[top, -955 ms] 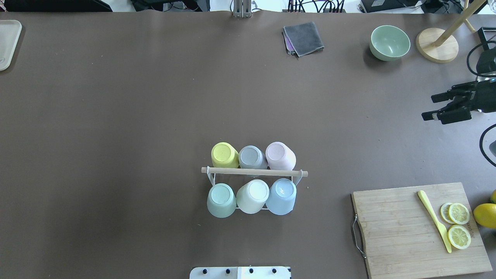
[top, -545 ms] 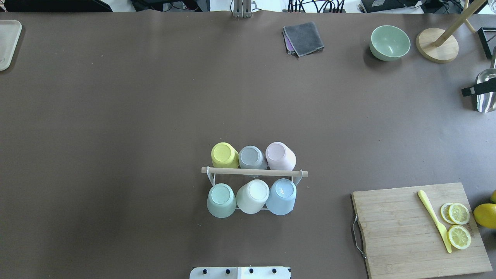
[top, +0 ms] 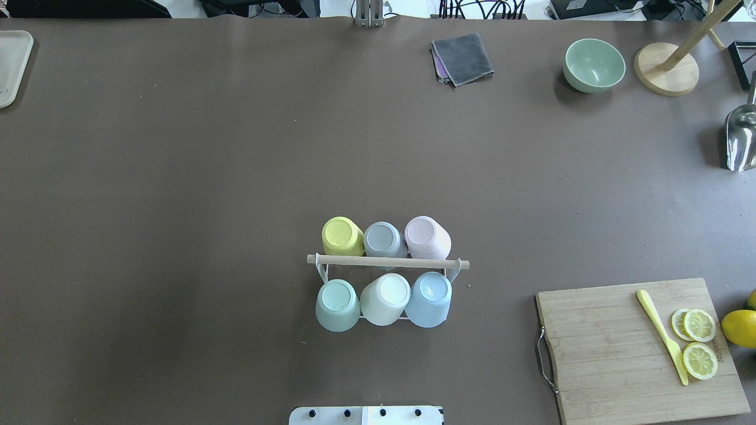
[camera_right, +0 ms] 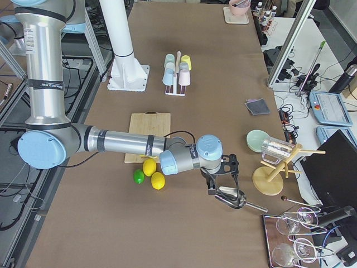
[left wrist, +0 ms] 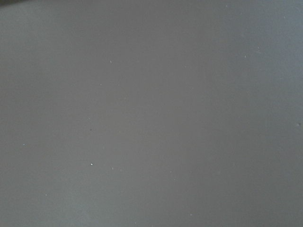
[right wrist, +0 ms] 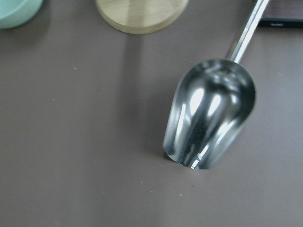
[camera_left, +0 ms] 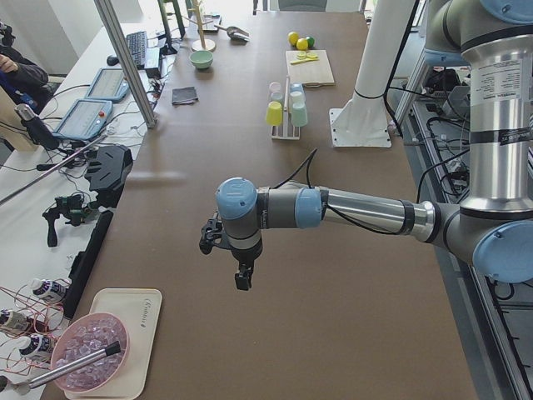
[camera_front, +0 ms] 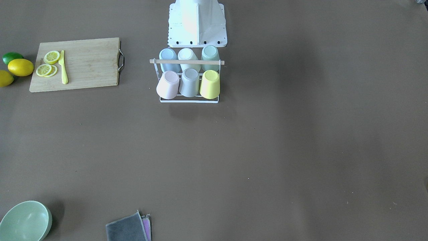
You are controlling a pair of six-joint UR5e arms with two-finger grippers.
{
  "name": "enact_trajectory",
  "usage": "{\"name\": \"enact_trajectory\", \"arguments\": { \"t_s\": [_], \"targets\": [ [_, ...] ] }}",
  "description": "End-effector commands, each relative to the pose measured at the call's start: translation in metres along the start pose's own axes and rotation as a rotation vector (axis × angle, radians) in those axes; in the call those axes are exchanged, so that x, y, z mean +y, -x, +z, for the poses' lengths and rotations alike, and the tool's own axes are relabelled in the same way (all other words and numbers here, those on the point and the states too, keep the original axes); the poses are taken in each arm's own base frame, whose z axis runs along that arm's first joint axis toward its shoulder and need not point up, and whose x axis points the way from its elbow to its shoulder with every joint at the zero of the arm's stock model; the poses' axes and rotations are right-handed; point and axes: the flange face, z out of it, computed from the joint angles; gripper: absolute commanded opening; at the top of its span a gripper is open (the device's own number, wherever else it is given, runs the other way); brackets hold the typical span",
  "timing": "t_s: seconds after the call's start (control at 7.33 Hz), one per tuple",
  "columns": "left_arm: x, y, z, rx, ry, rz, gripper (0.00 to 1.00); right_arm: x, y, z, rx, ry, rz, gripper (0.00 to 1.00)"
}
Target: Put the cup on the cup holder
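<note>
Overhead exterior view puts the cup holder (top: 388,262) mid-table, close to the robot's base plate (top: 366,415). Its wooden rod and long axis run left to right across the table. Six cups sit on it bottoms up, three on each side of the rod. The yellow cup (top: 341,235), grey cup (top: 383,238) and pink cup (top: 426,236) are on the far side. The green cup (top: 337,302), cream cup (top: 385,297) and blue cup (top: 429,298) are on the near side.

The left gripper (camera_left: 242,279) hangs over bare table, well apart from the holder. The right gripper (camera_right: 222,181) hovers well above the table, near a metal scoop (camera_right: 231,197). The right gripper's fingers are spread, but I cannot tell whether the left gripper's fingers are spread or pressed together.
</note>
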Motion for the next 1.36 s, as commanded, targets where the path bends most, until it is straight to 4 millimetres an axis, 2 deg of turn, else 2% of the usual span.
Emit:
{"name": "enact_trajectory", "arguments": {
  "t_s": [0.0,0.14,0.27,0.41,0.82,0.95,1.23],
  "targets": [
    [-0.004,0.009,0.009,-0.005,-0.043,0.035,0.99,0.014,-0.044,-0.025,0.051,0.103,0.074,1.00],
    [-0.003,0.011,0.011,-0.002,-0.038,0.028,0.99,0.019,-0.061,-0.041,0.049,0.084,0.123,1.00],
    [-0.004,0.011,0.011,0.002,-0.039,-0.030,0.99,0.021,-0.064,-0.045,0.048,0.088,0.141,1.00],
    [-0.005,0.008,0.007,0.004,-0.048,-0.084,0.99,0.023,-0.065,-0.047,0.047,0.093,0.152,1.00],
    [-0.005,0.009,0.010,0.004,-0.044,-0.088,0.99,0.027,-0.065,-0.047,0.047,0.096,0.155,1.00],
    [-0.005,0.009,0.010,0.004,-0.044,-0.088,0.99,0.027,-0.061,-0.054,0.040,0.088,0.157,1.00],
    [-0.005,0.009,0.010,0.004,-0.044,-0.088,0.99,0.035,-0.057,-0.049,0.053,0.129,0.171,1.00]
  ]
}}
